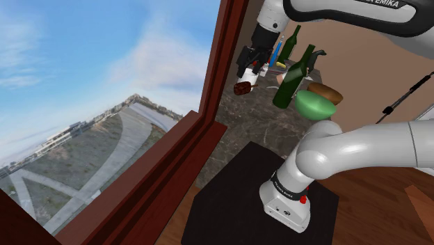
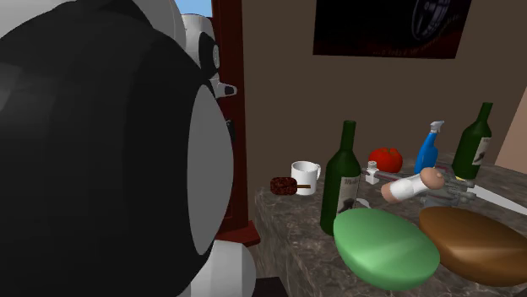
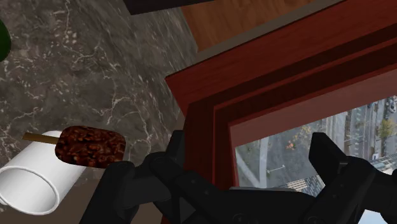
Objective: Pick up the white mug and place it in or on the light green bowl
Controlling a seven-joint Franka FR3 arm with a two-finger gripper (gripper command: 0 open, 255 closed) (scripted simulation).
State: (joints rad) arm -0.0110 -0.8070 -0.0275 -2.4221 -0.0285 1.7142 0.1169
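Your gripper [image 3: 252, 156] hangs with its fingers spread wide, holding nothing, near the mug. The mug [image 2: 305, 177] stands upright on the marble counter [image 2: 291, 221], just beside a chocolate ice bar [image 2: 283, 186] and off to one side of the gripper. The green bowl [image 2: 384, 247] sits well apart from it, next to a brown bowl [image 2: 473, 245], with a green bottle [image 2: 342, 181] between.
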